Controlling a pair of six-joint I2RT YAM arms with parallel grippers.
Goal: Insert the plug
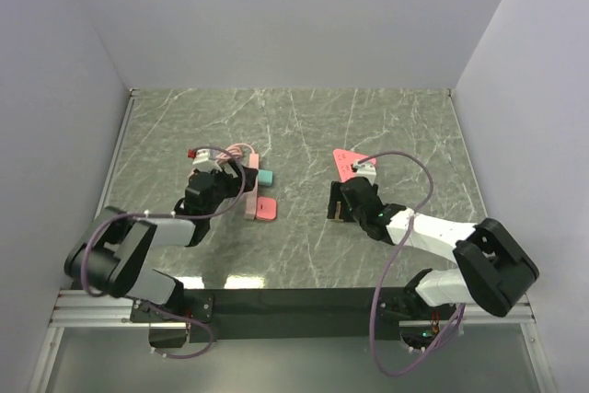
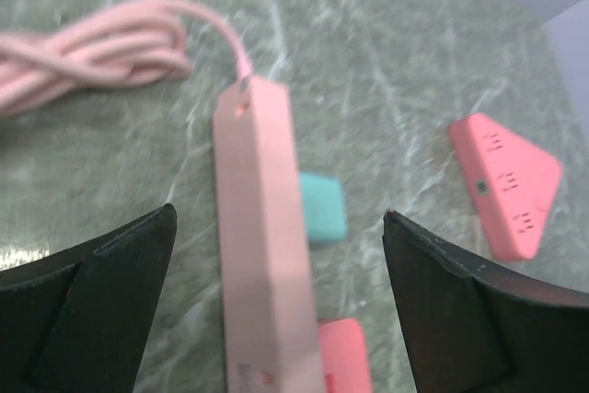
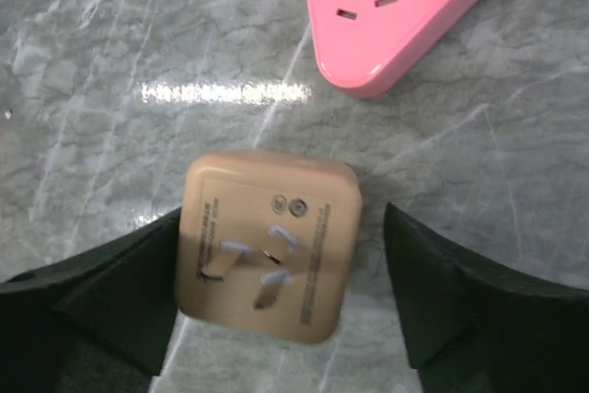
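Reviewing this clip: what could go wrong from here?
1. The tan plug lies prongs-up, nearer one finger of the open right end effector; closing may twist it.
2. The triangular pink socket block faces up too, so the plug needs flipping; a weak grasp could drop it.
3. The open left end effector straddles the pink strip; closing might knock the teal plug.

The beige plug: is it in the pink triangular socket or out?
Out. The beige plug lies on the table, prongs facing up, apart from the pink triangular socket.
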